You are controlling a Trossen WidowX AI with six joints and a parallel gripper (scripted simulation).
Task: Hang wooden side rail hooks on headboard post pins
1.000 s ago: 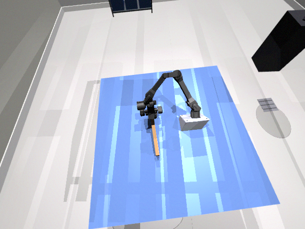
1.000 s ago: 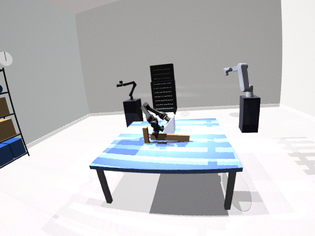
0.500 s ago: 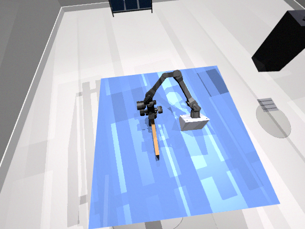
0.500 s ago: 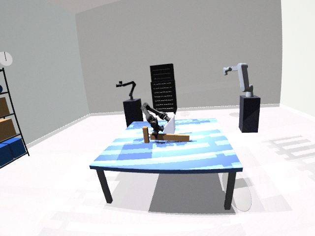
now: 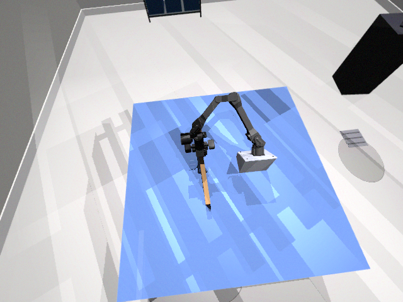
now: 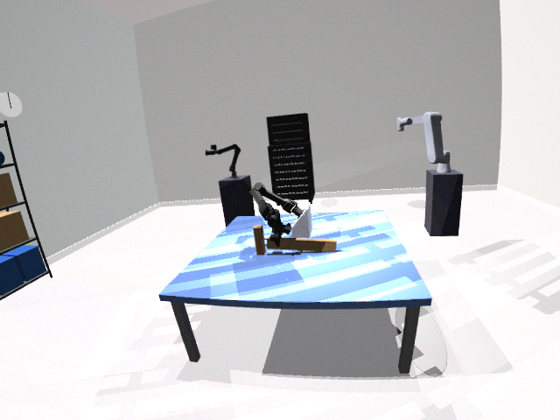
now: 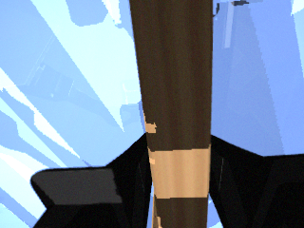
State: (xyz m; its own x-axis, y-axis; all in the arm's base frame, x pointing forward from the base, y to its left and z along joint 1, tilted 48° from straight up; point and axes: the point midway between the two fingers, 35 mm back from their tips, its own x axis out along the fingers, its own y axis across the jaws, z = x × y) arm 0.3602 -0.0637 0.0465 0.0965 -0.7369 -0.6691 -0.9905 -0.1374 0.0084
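Note:
The wooden side rail (image 5: 205, 185) (image 6: 314, 245) (image 7: 176, 71) stands on its narrow edge. Its far end is at or close to the table top; its near end looks slightly raised, with a shadow beneath. My gripper (image 6: 276, 240) (image 7: 171, 131) is shut on the rail near its post-side end, one finger on each side. The headboard post (image 6: 259, 240) stands upright just left of that end in the exterior view, with a narrow gap visible. The arm hides the post in the top view. The hooks, pins and slot are too small or hidden to tell whether they touch.
The blue table (image 5: 169, 276) (image 6: 361, 289) carries everything. The arm's pale wedge-shaped base (image 5: 255, 165) (image 6: 304, 222) stands beside the rail, behind it in the exterior view. Dark pedestals with other arms and a black rack (image 6: 290, 167) stand beyond the table.

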